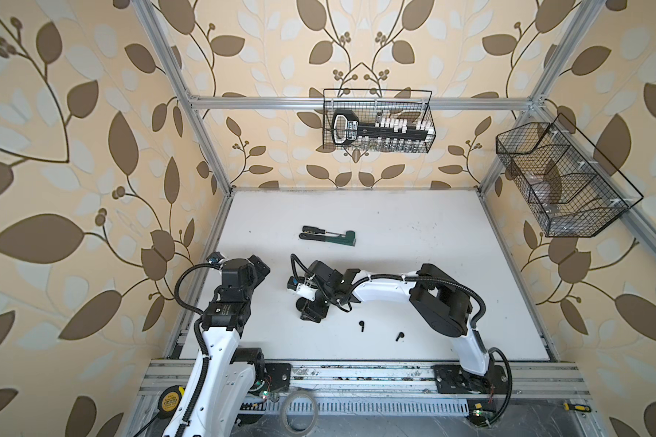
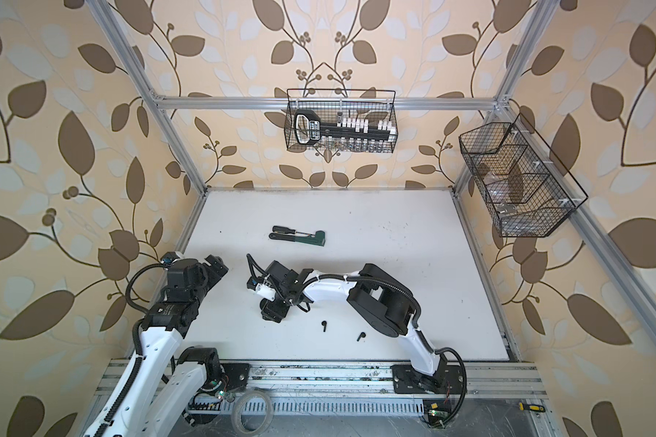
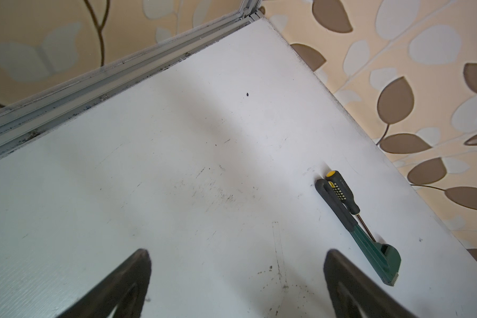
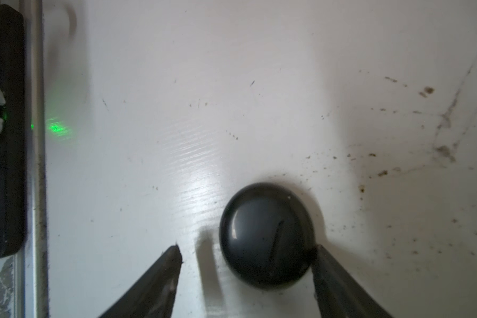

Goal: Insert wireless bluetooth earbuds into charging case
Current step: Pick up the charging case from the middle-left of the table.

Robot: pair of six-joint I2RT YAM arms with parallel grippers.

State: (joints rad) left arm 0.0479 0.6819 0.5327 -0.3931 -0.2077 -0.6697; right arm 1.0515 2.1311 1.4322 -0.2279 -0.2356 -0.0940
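Right wrist view gives you the charging case (image 4: 265,234) between the right gripper (image 4: 247,247) fingers, parted; unclear from above; left gripper (image 3: 237,252) wide open, empty.

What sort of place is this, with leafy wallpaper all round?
Probably a robotics test booth, not a home: a left arm and right arm mounted on an aluminium rail, a white worktable, a hanging wire basket.

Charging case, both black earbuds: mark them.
charging case (image 4: 262,234): right wrist view, centre of its glossy top.
left black earbud (image 1: 362,326): in a top view, its middle.
right black earbud (image 1: 398,336): in a top view, its middle.
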